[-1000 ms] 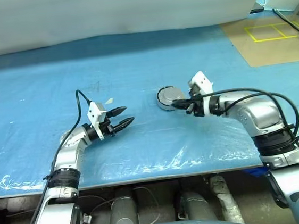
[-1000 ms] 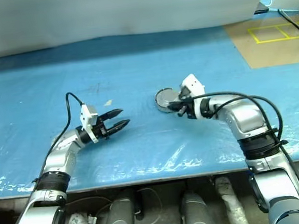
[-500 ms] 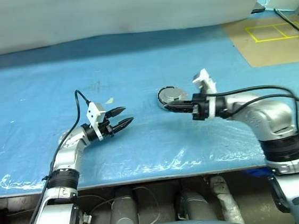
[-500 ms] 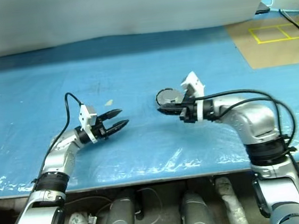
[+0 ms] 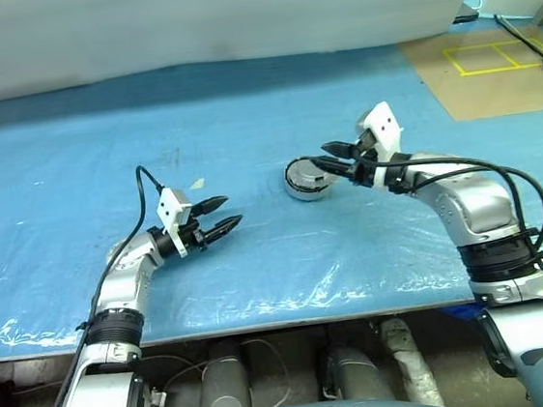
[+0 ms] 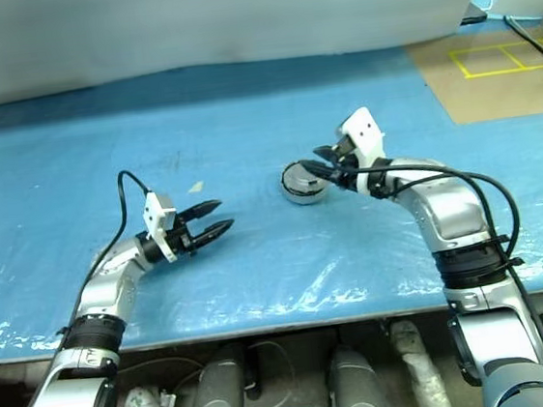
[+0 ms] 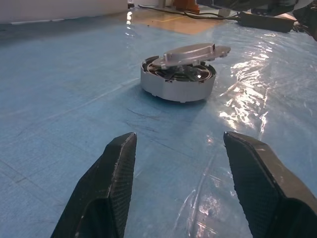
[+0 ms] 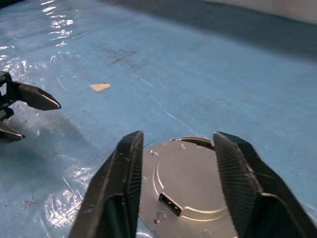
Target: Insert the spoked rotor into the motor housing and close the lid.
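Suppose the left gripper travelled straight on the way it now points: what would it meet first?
Most likely the motor housing, with the lid resting tilted on top. The open left gripper points at it across bare blue table cover, with nothing between. Depth is hard to judge, so it might meet the lid's rim first.

A blue plastic sheet (image 5: 241, 100) is covering the table, wrinkling and shining near its front edge. A small tan scrap (image 8: 100, 87) is lying on it. Brown flooring (image 5: 500, 63) with yellow tape squares (image 5: 489, 57) is showing beyond, with black cables (image 5: 531, 40) trailing across.
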